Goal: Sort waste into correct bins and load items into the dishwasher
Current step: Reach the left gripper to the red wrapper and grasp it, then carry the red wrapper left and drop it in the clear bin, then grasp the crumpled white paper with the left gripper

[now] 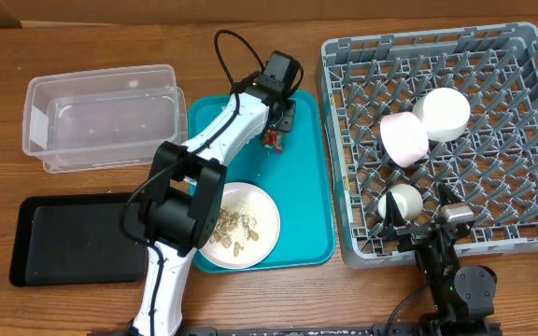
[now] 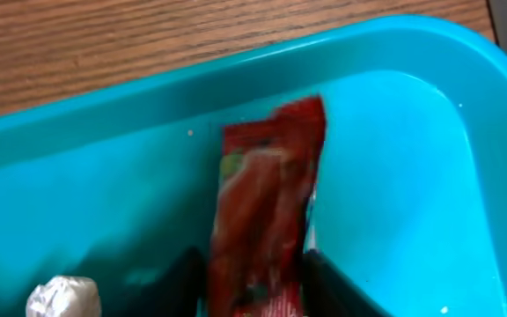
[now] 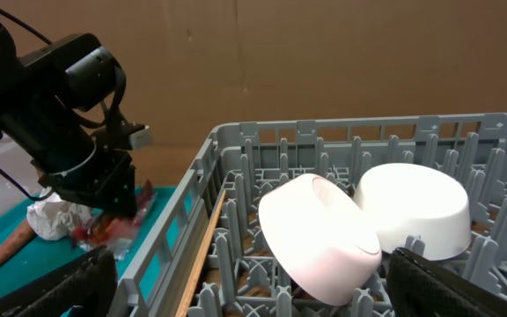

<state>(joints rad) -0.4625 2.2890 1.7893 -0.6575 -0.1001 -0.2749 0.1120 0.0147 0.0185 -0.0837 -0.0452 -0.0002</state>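
The left tool pinches the lower end of the red snack wrapper, which lies on the teal tray near its rim. A firm grip and a straight lift before swinging toward the clear tub should keep the limp foil from snagging. The right tool gapes empty over the dish rack.

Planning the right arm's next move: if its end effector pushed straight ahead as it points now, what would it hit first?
Most likely the pink bowl, tilted in the rack, centred ahead of the open right end effector. The white bowl sits beside it, further right. Depth is hard to judge.
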